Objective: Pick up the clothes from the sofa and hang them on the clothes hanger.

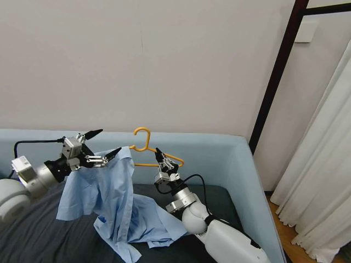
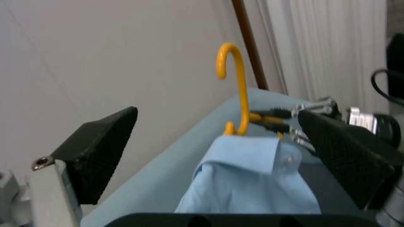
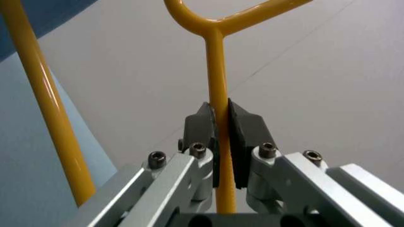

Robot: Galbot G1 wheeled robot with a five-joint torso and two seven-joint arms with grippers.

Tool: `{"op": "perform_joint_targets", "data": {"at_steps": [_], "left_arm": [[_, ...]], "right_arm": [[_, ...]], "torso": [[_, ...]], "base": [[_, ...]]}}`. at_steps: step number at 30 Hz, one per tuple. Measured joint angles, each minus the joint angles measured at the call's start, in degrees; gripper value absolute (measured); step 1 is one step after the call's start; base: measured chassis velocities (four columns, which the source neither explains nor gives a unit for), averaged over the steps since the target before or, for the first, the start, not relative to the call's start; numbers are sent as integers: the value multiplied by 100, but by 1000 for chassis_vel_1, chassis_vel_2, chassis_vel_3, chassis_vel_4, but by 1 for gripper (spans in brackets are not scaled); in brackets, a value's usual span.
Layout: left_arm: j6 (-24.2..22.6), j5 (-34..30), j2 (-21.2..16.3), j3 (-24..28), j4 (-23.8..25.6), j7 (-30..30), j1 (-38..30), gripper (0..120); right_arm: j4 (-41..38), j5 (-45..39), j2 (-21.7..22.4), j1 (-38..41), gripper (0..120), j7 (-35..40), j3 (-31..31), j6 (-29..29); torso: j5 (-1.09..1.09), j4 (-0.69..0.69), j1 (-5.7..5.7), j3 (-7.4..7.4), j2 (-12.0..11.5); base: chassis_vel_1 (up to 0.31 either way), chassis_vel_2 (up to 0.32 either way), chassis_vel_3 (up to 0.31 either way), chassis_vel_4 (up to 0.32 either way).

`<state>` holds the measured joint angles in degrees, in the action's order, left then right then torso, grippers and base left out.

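Here the right gripper [image 3: 219,118] clamps the hanger [image 2: 241,90], half hidden by the shirt [image 1: 112,192]; left gripper [image 1: 110,140] gapes.

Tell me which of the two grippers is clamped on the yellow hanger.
The right gripper: its fingers pinch a bar of the hanger. The left gripper is open, spread wide beside the collar of the blue shirt.

L-ARM: white-and-silver left arm [image 1: 30,176] reaches in from the left, forearm roughly level | L-GRIP: left gripper [image 1: 109,140], black textured fingers [image 2: 101,146] spread wide apart | R-ARM: white right arm [image 1: 225,236] rises from lower centre, wrist tilted upward | R-GRIP: right gripper [image 1: 161,160], black pads [image 3: 243,137] clamped on thin glossy yellow hanger rod [image 3: 218,71]
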<state>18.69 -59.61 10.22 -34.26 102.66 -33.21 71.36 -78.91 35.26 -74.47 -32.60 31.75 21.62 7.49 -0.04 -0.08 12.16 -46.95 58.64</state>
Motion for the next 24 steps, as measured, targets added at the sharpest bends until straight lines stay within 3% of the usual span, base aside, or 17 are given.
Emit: {"op": "perform_joint_targets", "data": {"at_steps": [2,5,15,19,24], "left_arm": [[20,83,-34,27,-335,-517,-63,100],[21,194,-42,44,-546,-781,-80,100],[-166,506,30,133,-857,-1119,-77,97],[-284,650,133,104,-1020,-1723,-103,83],[-295,680,224,98,-1077,-1933,-112,66]], "right_arm": [[-88,89,13,-37,5,0,2,20],[-108,223,-17,-47,5,0,32,67],[-55,879,-334,-28,5,-18,187,344],[-56,1005,-343,-58,5,-19,190,355],[-76,1115,-332,-68,5,-17,176,378]], "torso": [[0,0,0,0,0],[-1,1,0,0,0],[0,2,0,0,0],[0,1,0,0,0],[0,0,0,0,0]], "base": [[0,0,0,0],[0,0,0,0],[0,0,0,0],[0,0,0,0],[0,0,0,0]]}}
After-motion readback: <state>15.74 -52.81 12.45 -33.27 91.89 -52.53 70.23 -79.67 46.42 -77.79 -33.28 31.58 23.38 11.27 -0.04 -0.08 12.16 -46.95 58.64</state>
